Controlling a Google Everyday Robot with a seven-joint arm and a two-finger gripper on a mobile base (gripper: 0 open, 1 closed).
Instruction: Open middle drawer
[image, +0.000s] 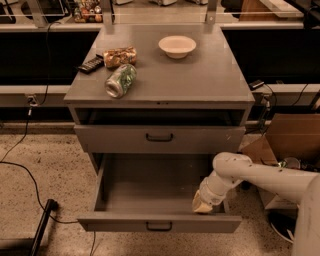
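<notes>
Middle drawer stands pulled well out of the grey cabinet, with the gripper down in its right front corner.
The drawer's floor lies bare and grey to the left of the gripper, and its front panel with the black handle juts out over the speckled floor. The upper drawer sits just above, a dark gap over it. The arm reaches in from the right across the drawer's right wall, near a cardboard box. The gripper's tip is close to the front wall, low by the drawer floor; whether it is open or closed cannot be told. A bowl and a can rest on the cabinet top.
</notes>
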